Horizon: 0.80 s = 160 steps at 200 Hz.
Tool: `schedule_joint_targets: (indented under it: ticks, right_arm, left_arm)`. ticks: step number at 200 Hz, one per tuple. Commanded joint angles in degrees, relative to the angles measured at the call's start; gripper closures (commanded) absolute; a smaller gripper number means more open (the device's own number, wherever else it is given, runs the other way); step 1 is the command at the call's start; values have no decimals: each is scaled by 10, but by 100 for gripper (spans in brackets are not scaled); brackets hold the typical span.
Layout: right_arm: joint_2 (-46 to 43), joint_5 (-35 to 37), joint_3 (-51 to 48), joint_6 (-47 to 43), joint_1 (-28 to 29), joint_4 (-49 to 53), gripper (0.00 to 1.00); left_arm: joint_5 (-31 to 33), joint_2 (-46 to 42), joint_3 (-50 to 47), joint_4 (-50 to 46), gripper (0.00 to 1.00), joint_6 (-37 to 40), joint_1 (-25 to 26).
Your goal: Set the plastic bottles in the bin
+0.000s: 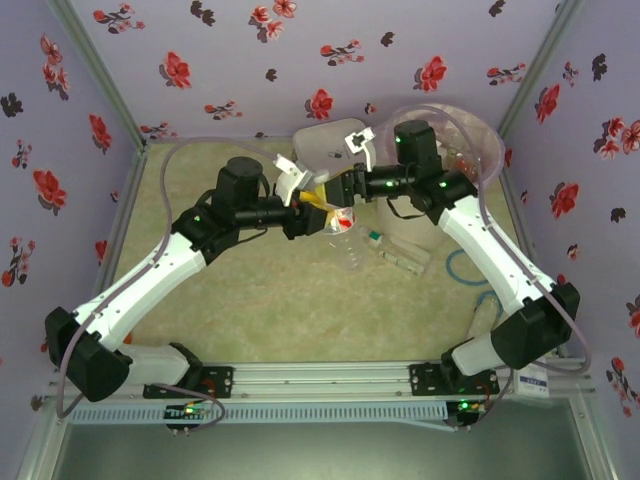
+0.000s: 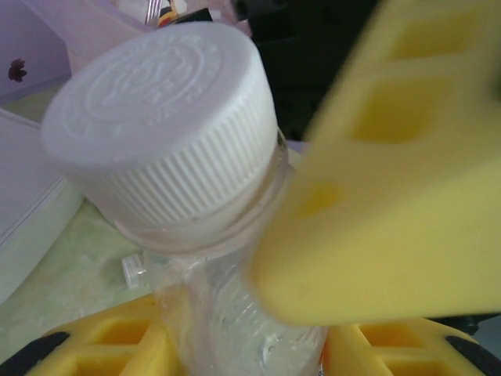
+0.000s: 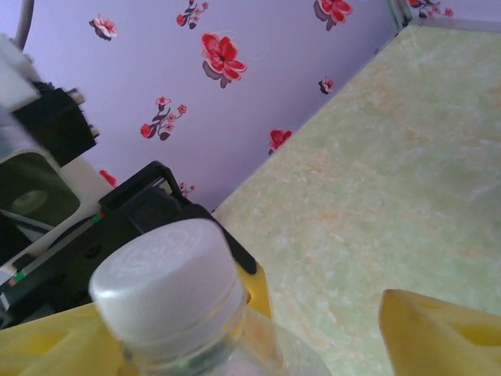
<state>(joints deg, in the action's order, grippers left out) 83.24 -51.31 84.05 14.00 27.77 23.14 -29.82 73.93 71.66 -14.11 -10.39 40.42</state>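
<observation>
Left gripper point(image 2: 235, 321): I am clamping it on a small clear plastic bottle with a white ribbed cap point(image 2: 160, 117). The yellow fingers point(image 2: 391, 196) are pressing on the clear body just under the neck ring, one on each side (the blurred upper one in the wrist view is my right gripper's).

Right gripper point(image 3: 243, 348): I am holding its jaws apart around the same kind of white cap. One yellow finger point(image 3: 442, 329) is standing clear of the bottle with a strip of table showing between them. I cannot tell whether the other finger, at the lower left edge, is touching.

From above, both my grippers are meeting over the middle of the pale green marbled table point(image 1: 250, 290), and the bottle is hanging between them above the surface.

The tall round translucent white bin point(image 1: 480, 130) is standing at the far right, behind my right forearm, near the bottle but not under it.

A flat white lidded box point(image 1: 318, 145) is sitting just beyond the grippers.

One more clear bottle is lying on the table at the bin's foot, with a green cap point(image 1: 373, 238).
</observation>
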Motion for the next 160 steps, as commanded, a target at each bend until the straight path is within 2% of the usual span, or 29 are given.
schedule_joint_targets:
  ticks: [1, 15, 41, 68, 82, 111, 124, 145, 160]
  right_arm:
    - [-1, -5, 19, 0, 3, -25, 34]
    - [-6, 5, 16, 2, 2, -35, 47]
    - [-23, 28, 20, -8, -2, -35, 62]
    - [-48, 58, 33, -18, -27, -21, 79]
    - [-65, 78, 48, -22, -50, -9, 83]
    - [-100, 160, 85, -23, -118, 6, 91]
    - [-118, 203, 91, -12, -144, -35, 91]
    - [-129, 217, 93, 31, -183, -144, 90]
    - [-129, 248, 104, 31, -200, -187, 91]
  left_arm:
    - [-22, 1, 0, 38, 59, -17, -4]
    - [-22, -1, -8, 48, 59, -22, -4]
    - [-22, -8, -23, 72, 57, -36, -4]
    - [-15, -21, -36, 82, 40, -47, -8]
    - [-2, -32, -42, 83, 24, -51, -9]
    - [29, -58, -65, 96, 2, -59, -12]
    - [33, -58, -75, 103, 0, -68, -12]
    - [33, -49, -93, 120, 0, -91, -12]
    - [33, -50, -108, 144, 0, -108, -12]
